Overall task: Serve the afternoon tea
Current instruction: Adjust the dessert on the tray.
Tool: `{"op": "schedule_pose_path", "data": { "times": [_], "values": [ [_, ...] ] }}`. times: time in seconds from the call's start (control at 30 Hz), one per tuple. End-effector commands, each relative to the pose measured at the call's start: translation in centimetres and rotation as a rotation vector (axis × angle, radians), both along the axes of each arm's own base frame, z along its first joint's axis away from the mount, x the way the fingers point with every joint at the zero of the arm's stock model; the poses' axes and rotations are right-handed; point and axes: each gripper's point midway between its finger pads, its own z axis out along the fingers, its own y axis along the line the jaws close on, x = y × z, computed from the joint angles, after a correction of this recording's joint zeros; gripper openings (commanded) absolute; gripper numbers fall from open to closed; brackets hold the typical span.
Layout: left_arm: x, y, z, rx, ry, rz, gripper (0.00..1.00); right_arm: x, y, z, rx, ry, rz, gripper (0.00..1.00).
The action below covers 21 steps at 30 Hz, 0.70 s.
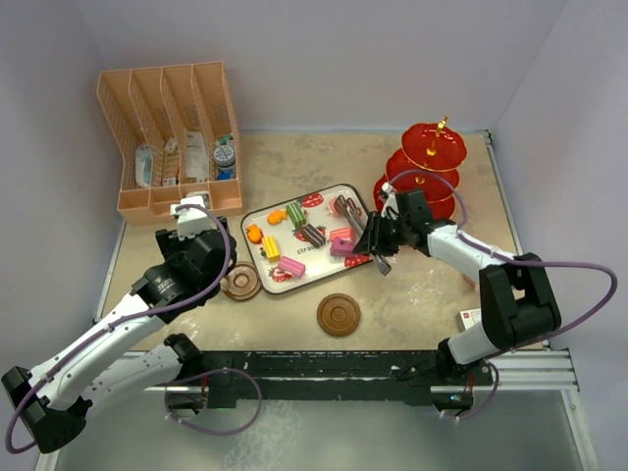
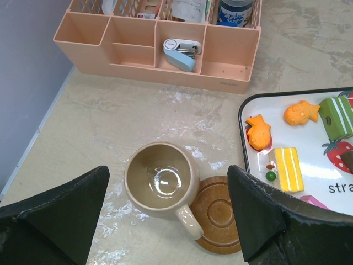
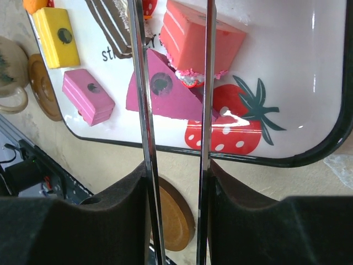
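Two grippers hung over the bench. The right gripper (image 3: 176,221) was clenched on the tongs (image 3: 138,83), its pads pressed against both blades. The blades ran out over the tray (image 3: 309,83) and crossed a magenta wedge (image 3: 165,91) lying against a coral cake (image 3: 198,41); their tips were over the tray's far right part. The left gripper (image 2: 165,218) was released, fingers wide apart, above the tan mug (image 2: 160,179) and touching nothing. That mug stood upright and empty on the bench just off the tray's near left corner, its handle overlapping a saucer (image 2: 220,212). A second saucer (image 1: 339,315) lay by the bench's near edge, in front of the tray. The red stand (image 1: 424,167) stood at the far right corner, the rack (image 1: 167,137) at the far left.
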Motion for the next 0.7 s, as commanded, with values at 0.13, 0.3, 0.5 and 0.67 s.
{"op": "schedule_pose_path", "data": {
  "times": [0.13,0.3,0.5,0.67],
  "values": [
    [0.2,-0.1,0.8,-0.012,-0.017,-0.002,0.86,1.6,-3.0,1.4,-0.129,-0.096,-0.131,0.39],
    [0.3,-0.3,0.6,-0.007,-0.01,-0.006,0.86,1.3,-3.0,1.5,-0.126,-0.095,-0.136,0.35],
    [0.3,-0.3,0.7,-0.01,-0.01,-0.007,0.86,1.0,-3.4,0.4,-0.149,-0.069,-0.142,0.34],
    [0.3,-0.3,0.6,-0.009,-0.008,-0.01,0.85,1.3,-3.3,2.7,-0.13,-0.155,-0.124,0.35]
  ]
}}
